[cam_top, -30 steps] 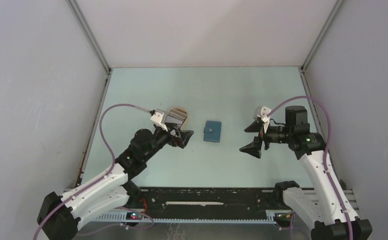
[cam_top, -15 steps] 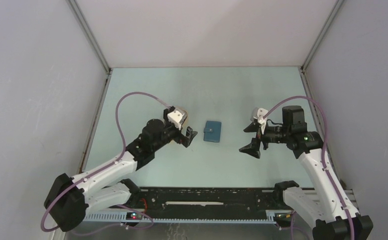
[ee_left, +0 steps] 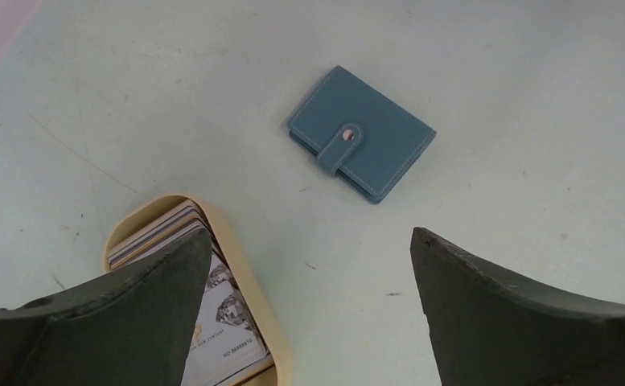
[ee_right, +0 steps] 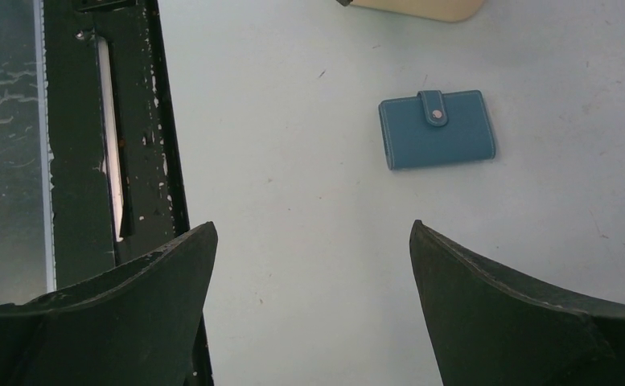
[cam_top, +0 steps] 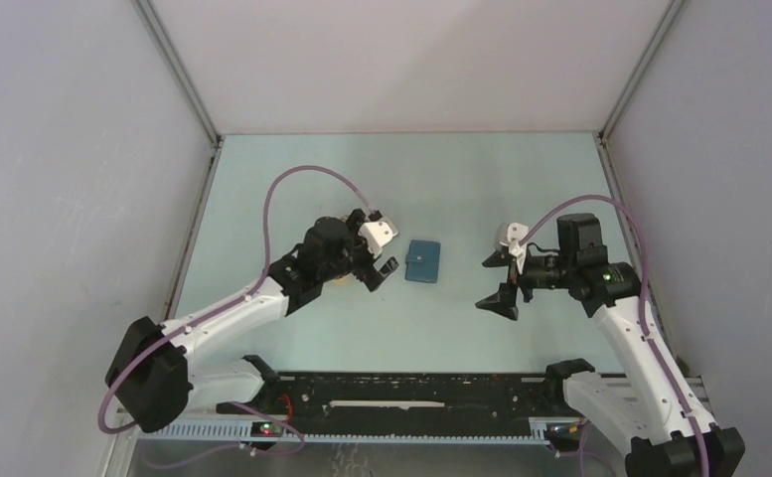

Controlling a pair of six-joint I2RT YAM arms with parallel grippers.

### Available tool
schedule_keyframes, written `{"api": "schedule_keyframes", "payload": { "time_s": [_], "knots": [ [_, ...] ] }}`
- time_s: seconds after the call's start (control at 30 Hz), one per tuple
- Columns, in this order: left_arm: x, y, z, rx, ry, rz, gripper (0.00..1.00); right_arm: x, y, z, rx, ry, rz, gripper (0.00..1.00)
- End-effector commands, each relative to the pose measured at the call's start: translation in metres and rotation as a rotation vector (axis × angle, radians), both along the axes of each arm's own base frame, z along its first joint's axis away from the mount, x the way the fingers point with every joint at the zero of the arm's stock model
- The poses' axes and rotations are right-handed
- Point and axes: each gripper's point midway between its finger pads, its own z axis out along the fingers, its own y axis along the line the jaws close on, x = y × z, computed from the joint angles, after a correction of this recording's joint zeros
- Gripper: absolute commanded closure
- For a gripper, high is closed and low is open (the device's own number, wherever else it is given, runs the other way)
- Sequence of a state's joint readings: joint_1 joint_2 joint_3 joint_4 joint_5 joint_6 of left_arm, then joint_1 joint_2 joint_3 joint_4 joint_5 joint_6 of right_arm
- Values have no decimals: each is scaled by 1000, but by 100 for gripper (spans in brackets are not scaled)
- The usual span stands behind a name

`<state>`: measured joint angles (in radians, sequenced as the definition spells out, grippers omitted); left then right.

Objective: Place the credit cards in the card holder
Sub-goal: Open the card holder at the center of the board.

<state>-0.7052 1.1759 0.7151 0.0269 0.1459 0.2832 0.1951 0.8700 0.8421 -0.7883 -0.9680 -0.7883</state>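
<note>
Pale plastic credit cards (ee_left: 227,326) sit stacked in a tan oval tray (ee_left: 248,269) under the empty left gripper (ee_left: 310,233), its jaws spread wide. The closed teal-blue card holder (ee_left: 361,133) lies on the table (cam_top: 411,179) between it and the right gripper (ee_right: 313,229), likewise splayed and empty.

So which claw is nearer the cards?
The left gripper: it hangs right over the tray of cards. The right gripper sits past the wallet.

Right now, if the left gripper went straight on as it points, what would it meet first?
Probably the card holder, or the table just past it.
</note>
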Motion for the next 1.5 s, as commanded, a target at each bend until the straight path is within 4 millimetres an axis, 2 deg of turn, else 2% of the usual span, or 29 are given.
{"api": "schedule_keyframes", "payload": {
  "time_s": [0.0, 0.23, 0.33, 0.5, 0.7, 1.03, 1.47],
  "knots": [
    [1, -11, 15, 29, -81, -107, 0, -4, 1, -1, -8, -32, 31, 0],
    [10, -28, 5, 87, -99, -210, 0, -7, 4, -4, -11, -27, 51, 0],
    [15, -39, 2, 99, -48, -269, 1, -8, 5, -4, -11, -26, 56, 0],
    [28, -50, -16, 166, 70, -317, 14, -9, 5, -5, -11, -22, 60, 0],
    [40, -58, -42, 226, 147, -339, 23, -10, 7, -6, -11, -18, 66, 0],
    [59, -67, -71, 294, 200, -336, 34, -10, 7, -7, -13, -14, 69, 0],
    [63, -79, -104, 396, 233, -351, 45, -12, 8, -7, -15, -12, 77, 0]
  ]
}}
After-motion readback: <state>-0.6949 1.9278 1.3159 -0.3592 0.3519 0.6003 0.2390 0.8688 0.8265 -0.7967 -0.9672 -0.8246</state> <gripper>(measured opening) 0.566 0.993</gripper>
